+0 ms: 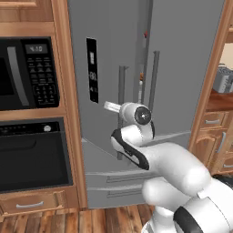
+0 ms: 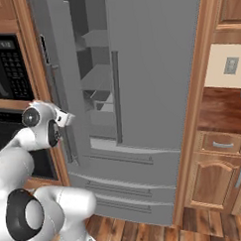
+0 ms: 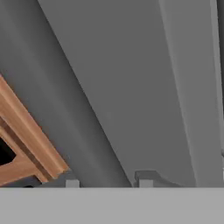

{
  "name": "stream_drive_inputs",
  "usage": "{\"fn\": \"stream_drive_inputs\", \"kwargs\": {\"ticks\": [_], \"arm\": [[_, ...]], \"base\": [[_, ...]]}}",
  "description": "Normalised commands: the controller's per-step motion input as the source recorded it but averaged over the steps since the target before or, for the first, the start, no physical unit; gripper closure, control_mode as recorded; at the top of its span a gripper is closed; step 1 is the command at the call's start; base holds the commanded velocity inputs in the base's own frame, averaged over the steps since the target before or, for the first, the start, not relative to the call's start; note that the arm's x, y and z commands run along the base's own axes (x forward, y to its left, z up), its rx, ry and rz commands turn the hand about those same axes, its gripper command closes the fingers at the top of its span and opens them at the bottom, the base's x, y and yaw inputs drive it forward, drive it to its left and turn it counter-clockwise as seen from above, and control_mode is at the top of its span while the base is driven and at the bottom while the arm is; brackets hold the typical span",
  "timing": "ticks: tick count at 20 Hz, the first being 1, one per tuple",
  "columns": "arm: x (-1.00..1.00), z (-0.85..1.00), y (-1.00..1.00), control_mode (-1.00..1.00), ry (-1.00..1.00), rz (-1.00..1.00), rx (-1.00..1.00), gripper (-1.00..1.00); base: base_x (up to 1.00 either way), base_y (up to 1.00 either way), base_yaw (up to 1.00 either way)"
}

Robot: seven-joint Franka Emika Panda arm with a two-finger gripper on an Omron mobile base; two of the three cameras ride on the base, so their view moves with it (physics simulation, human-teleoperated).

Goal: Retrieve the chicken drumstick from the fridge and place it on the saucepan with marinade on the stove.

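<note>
The grey fridge fills the middle of both base views. Its left door, with the black display panel, stands ajar. In the right base view the gap shows grey shelves inside. A small tan lump shows in the door gap; it is too small to tell whether it is the chicken drumstick. My gripper sits close to the left door's bar handle. In the hand view its fingertips stand apart against the door, with nothing between them. The saucepan, marinade and stove are out of view.
A black microwave and a black oven sit in the wooden cabinet left of the fridge. A tiny red thing shows high in the gap. Right of the fridge are a wooden counter, drawers and a toaster.
</note>
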Motion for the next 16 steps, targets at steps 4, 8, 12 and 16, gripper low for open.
{"fn": "stream_drive_inputs", "kwargs": {"ticks": [4, 8, 12, 16], "arm": [[-0.93, 0.35, 1.00, -1.00, 0.18, 0.00, 0.01, -1.00], [-1.00, 0.10, 0.46, -1.00, 0.09, 0.01, 0.00, -1.00], [-1.00, 0.64, -0.30, -1.00, 0.00, 0.01, 0.07, -1.00], [-1.00, 0.87, -0.99, -1.00, 0.00, 0.07, 0.12, -1.00]], "base": [[0.00, 0.00, 0.00], [0.00, 0.00, 0.00], [0.00, 0.00, 0.00], [0.00, 0.00, 0.00]]}}
